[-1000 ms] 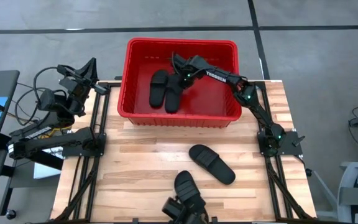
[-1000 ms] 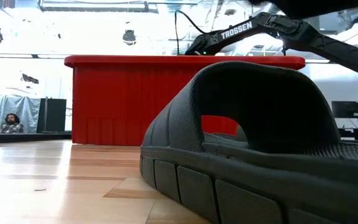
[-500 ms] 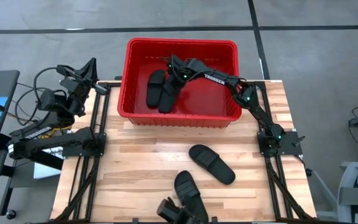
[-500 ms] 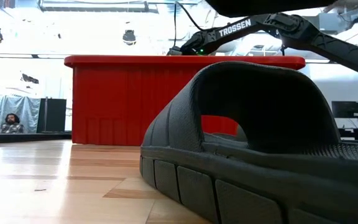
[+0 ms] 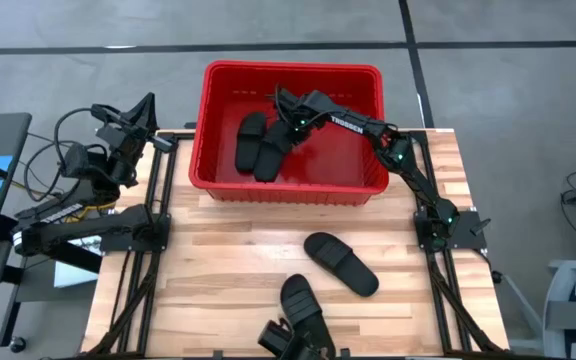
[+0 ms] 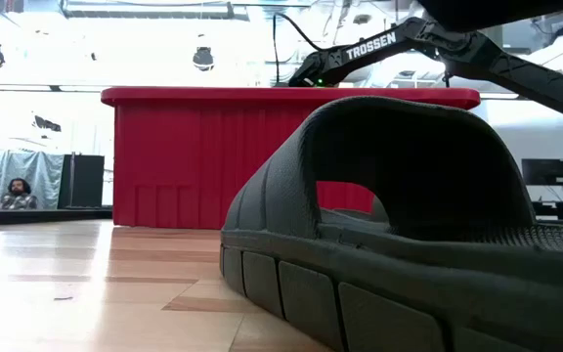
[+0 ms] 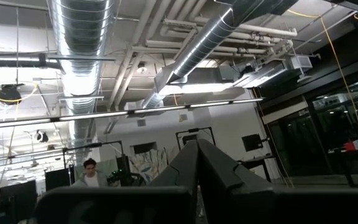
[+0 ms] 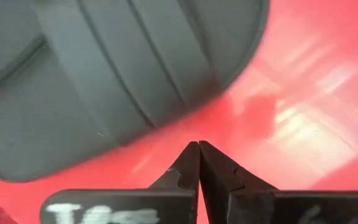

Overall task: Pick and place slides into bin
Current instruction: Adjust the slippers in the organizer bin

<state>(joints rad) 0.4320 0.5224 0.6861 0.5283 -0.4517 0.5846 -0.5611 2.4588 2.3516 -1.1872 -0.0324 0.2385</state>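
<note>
The red bin [image 5: 290, 178] stands at the table's far middle and also shows in the low view [image 6: 213, 156]. Two black slides [image 5: 251, 140] [image 5: 272, 157] lie side by side on its floor. Two more slides lie soles down on the table, one at the middle [image 5: 340, 263] and one at the near edge [image 5: 303, 305], which fills the low view [image 6: 409, 235]. My right gripper [image 5: 288, 127] is inside the bin, shut and empty, just over the toe end of a slide [image 8: 123, 74]. My left gripper [image 5: 149, 105] is shut and raised beyond the table's left edge.
The bin's thick rim [image 5: 293, 68] and walls surround my right gripper, with bare red floor [image 8: 291, 112] on the bin's right half. Bare wood [image 5: 218, 260] lies left of the two table slides. People show in the room behind.
My right gripper has swung toward the bin's left side over the slides, then come back a little to the right. The right-hand slide in the bin has shifted slightly to the left.
</note>
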